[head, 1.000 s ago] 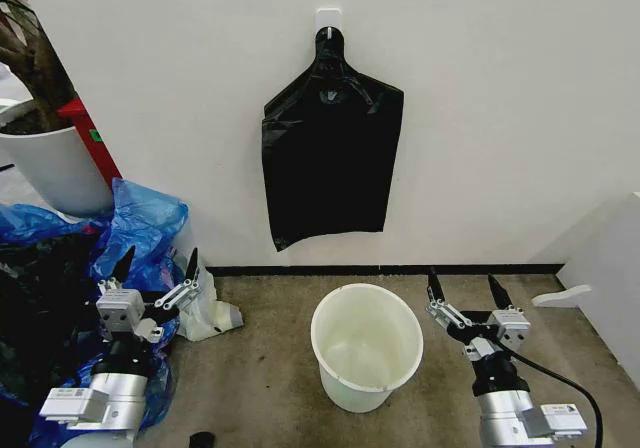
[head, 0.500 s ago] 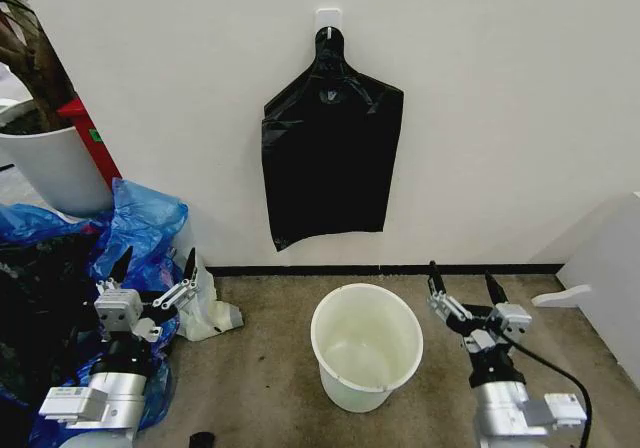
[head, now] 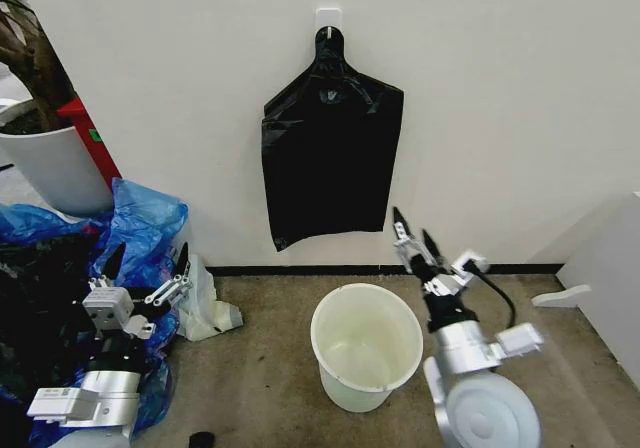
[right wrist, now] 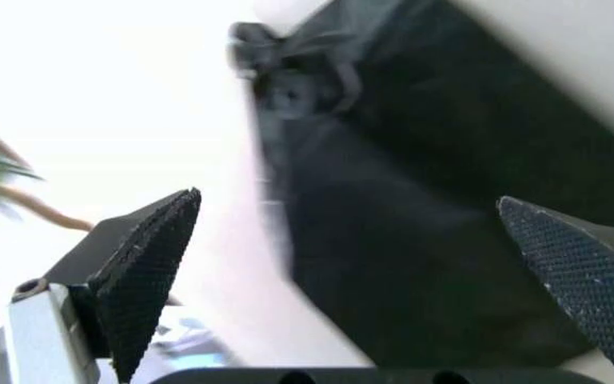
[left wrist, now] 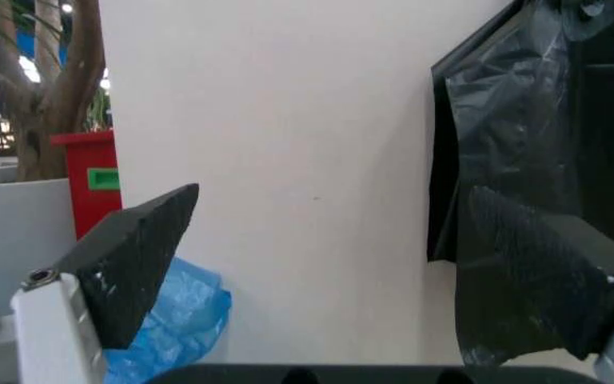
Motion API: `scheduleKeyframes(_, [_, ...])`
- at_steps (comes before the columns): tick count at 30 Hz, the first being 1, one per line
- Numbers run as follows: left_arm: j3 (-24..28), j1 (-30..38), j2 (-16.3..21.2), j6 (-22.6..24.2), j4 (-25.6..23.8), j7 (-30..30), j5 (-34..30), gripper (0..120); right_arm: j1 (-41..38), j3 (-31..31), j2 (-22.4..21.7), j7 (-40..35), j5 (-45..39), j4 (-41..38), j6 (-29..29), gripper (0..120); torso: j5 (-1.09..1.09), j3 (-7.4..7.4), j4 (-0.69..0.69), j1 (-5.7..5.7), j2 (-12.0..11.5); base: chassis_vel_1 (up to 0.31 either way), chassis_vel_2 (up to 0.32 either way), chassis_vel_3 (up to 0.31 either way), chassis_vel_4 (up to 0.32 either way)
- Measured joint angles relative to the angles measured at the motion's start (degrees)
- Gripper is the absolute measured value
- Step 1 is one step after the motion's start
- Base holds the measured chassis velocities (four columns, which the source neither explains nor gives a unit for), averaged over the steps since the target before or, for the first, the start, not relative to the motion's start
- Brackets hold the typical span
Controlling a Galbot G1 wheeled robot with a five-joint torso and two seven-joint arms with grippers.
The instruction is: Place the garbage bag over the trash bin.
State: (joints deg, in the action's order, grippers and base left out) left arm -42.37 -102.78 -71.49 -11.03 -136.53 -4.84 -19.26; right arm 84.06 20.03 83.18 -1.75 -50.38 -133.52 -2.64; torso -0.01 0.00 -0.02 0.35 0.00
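**While the bag hangs on the wall, the right gripper points up toward it**

While the garbage bag (head: 328, 148) hangs flat against the white wall from a hook (head: 328, 20) by its knotted handles, the trash bin (head: 367, 346) stands upright on the floor directly below it, empty and unlined. The right gripper (head: 414, 240) is raised just beside the bin's right rim, its tips just right of the bag's lower right corner and touching nothing; its two fingers are spread apart with nothing between them. In the right wrist view the bag (right wrist: 424, 200) shows between the two dark fingertips (right wrist: 147, 272), with clear space on the left.

The left gripper (head: 145, 265) sits low on the left of the floor, well apart from the bin, with its fingers also parted and empty. Behind it lie crumpled blue plastic bags (head: 140, 223), and farther left a white planter pot (head: 50, 168) holds a tree beside a red object (head: 88, 133). The left wrist view shows the bag (left wrist: 547, 176) off to one side, beyond that gripper's fingers.
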Motion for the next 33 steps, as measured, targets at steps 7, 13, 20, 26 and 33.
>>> scheduleKeyframes(7, [-0.4, -0.1, -0.3, -0.4, 0.2, 0.8, -0.6, 100, -12.0, -5.3, -0.8, -0.8, -14.7, 3.1, -1.0, 100, 0.0, 0.0, 0.01, 0.0, 0.0, 0.0, 0.0, 0.0, 0.0])
scheduleKeyframes(13, [0.7, 1.4, 0.3, 0.3, 1.5, 1.5, -0.5, 100, -24.4, -5.9, 0.7, -8.3, -28.1, 7.1, -2.5, 100, 0.0, 0.0, 0.0, 0.0, 0.0, 0.0, 0.0, 0.0, 0.0])
scheduleKeyframes(20, [0.5, 0.6, -1.7, 0.0, 1.6, 2.1, 0.9, 100, -32.9, -7.5, 4.1, -10.7, -30.7, 14.3, -2.5, 100, 0.0, 0.0, 0.02, 0.0, 0.0, 0.0, 0.0, 0.0, 0.0])
scheduleKeyframes(26, [0.7, 0.6, -2.5, -0.1, 1.3, 2.4, 2.1, 100, -40.5, -9.0, 6.7, -12.5, -31.0, 19.5, -2.0, 100, 0.0, 0.0, 0.01, 0.0, 0.0, 0.0, 0.0, 0.0, 0.0])
scheduleKeyframes(33, [0.8, 0.4, -3.7, -0.3, 0.8, 2.5, 3.2, 100, -45.9, -9.0, 8.8, -12.5, -28.2, 25.1, -1.8, 100, 0.0, 0.0, 0.0, 0.0, 0.0, 0.0, 0.0, 0.0, 0.0])
